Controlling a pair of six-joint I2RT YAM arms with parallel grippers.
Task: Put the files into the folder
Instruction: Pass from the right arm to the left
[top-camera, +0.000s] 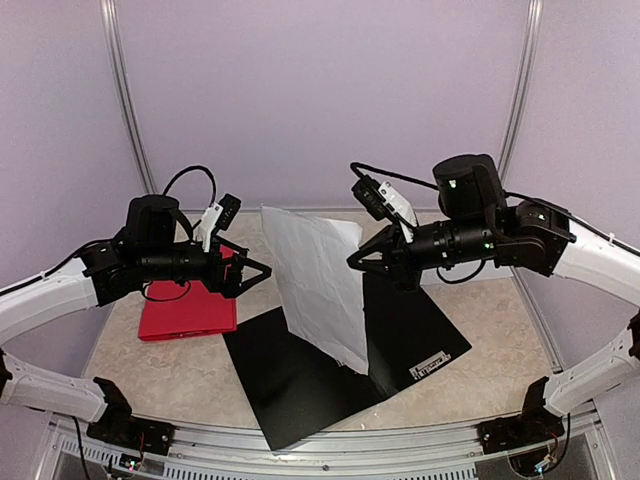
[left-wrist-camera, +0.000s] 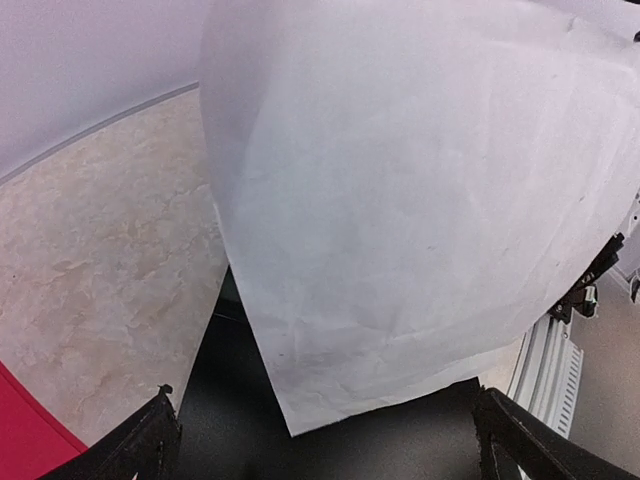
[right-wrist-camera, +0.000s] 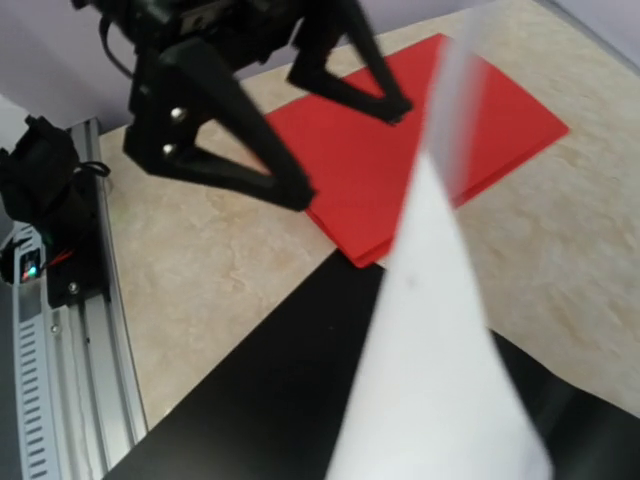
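White sheet (top-camera: 320, 280), black folder (top-camera: 290, 385), red folder (top-camera: 185, 315), marbled beige table (top-camera: 165, 375)

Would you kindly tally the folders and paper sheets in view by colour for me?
Red folder: 1
Black folder: 1
White paper sheet: 1
Total: 3

A paper sheet (top-camera: 320, 290) stands upright over the open folder (top-camera: 300, 385), between left gripper (top-camera: 262, 272) and right gripper (top-camera: 352, 260); a closed folder (top-camera: 185, 310) lies left.
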